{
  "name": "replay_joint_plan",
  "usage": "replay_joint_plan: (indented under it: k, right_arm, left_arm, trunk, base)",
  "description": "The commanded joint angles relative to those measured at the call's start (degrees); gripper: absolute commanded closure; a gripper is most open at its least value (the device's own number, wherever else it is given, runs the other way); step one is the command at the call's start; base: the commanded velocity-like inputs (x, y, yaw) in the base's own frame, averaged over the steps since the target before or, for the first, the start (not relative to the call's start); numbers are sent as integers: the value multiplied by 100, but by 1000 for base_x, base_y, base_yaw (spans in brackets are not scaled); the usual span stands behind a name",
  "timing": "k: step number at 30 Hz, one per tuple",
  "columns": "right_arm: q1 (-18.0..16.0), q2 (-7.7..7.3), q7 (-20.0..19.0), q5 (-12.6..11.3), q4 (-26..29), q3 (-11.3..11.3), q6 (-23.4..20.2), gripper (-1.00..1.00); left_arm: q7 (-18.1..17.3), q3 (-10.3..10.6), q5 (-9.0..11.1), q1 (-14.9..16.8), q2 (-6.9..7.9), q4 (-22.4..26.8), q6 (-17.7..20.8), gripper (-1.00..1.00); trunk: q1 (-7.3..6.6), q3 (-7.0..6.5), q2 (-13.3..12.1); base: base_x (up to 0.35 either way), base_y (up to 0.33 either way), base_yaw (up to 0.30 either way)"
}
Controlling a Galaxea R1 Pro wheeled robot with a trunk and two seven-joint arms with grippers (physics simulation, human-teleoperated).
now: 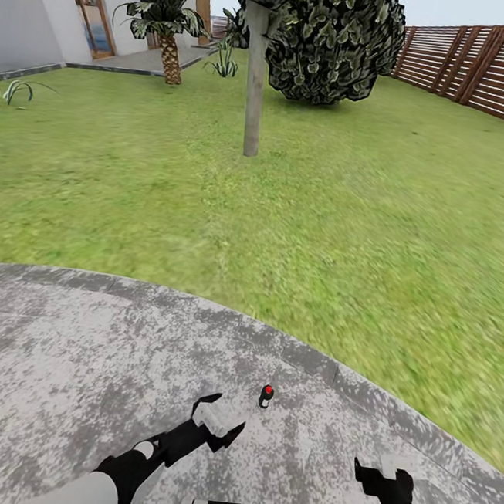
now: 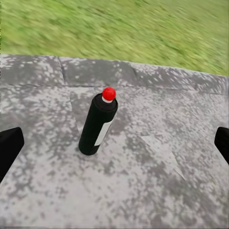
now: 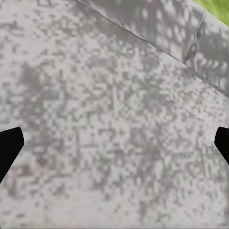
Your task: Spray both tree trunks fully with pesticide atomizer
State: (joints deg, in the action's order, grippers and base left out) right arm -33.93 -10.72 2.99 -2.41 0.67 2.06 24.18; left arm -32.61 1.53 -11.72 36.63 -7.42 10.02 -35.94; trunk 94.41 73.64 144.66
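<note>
The pesticide atomizer [image 1: 266, 397] is a small dark bottle with a red cap and a white label. It stands upright on the grey stone paving [image 1: 78, 358], just ahead of my left gripper [image 1: 221, 417]. In the left wrist view the atomizer [image 2: 98, 125] stands between and beyond the spread fingers of the open left gripper [image 2: 114, 148], untouched. My right gripper [image 1: 380, 473] hovers low over the paving to the right, open and empty [image 3: 114, 145]. One tree trunk [image 1: 255, 89] rises straight from the lawn far ahead, its canopy cut off at the top edge.
The paving's curved edge [image 1: 311, 355] meets a wide green lawn [image 1: 326, 213]. A dense dark-leaved bush [image 1: 336, 43] stands behind the trunk. A short palm [image 1: 169, 41] and a house wall [image 1: 36, 12] are far left, and a slatted wooden fence [image 1: 489, 67] runs far right.
</note>
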Motion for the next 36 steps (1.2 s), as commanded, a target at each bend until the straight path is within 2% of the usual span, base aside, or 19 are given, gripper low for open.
replay_joint_plan:
  k: [1,4,10,17,22,23,24,26,28,29,30,34,35,36]
  right_arm:
    - [0,0,0,3,-1,1,3,-100]
    - [0,0,0,9,-1,-1,11,-100]
    - [1,-11,4,12,10,-4,18,-100]
    - [1,-27,1,20,30,11,19,-100]
    - [1,-47,-16,21,37,13,9,-100]
    - [1,-55,-42,39,38,24,-13,-100]
    - [1,-58,-67,55,38,27,-17,-100]
    - [1,-111,-370,157,38,30,-29,-100]
    - [1,-173,-588,194,38,31,-35,-100]
    - [1,-238,-862,225,38,31,-40,-100]
    - [1,-285,-1089,250,38,34,-44,-100]
    - [1,-300,-1490,263,38,40,-43,-100]
    - [1,-302,-1613,266,38,47,-42,-100]
    - [1,-310,-1817,267,38,65,-37,-100]
  left_arm:
    - [0,1,1,-1,1,0,0,-100]
    - [0,15,-2,-4,-2,15,0,-100]
    - [91,1,-5,-5,3,363,11,-100]
    - [97,11,0,-5,0,1123,71,-100]
    - [99,24,7,-6,-12,1352,159,-100]
    - [93,29,13,-1,-28,1762,958,-100]
    - [88,29,12,-2,-30,1893,1212,-100]
    - [78,35,3,0,-44,2383,2068,-100]
    - [73,37,-2,9,-65,2526,2319,-100]
    - [62,42,-8,94,-100,2628,2542,-100]
    - [-41,68,-26,328,-241,2492,2697,-100]
    - [-349,260,-125,416,-258,1971,2706,-100]
    - [-405,334,-156,425,-258,1887,2689,-100]
    - [-494,504,-201,437,-258,1770,2610,-100]
  trunk:
    - [0,0,0]
    - [0,0,0]
    - [0,0,0]
    - [0,0,0]
    - [0,0,0]
    - [0,0,0]
    - [0,0,0]
    - [0,0,0]
    - [0,0,0]
    - [0,0,0]
    - [0,0,0]
    - [0,0,0]
    - [0,0,0]
    - [0,0,0]
  base:
    - [0,0,0]
    - [0,0,0]
    - [0,0,0]
    - [0,0,0]
    - [0,0,0]
    - [0,0,0]
    - [0,0,0]
    - [0,0,0]
    - [0,0,0]
    - [0,0,0]
    - [0,0,0]
    - [0,0,0]
    - [0,0,0]
    - [0,0,0]
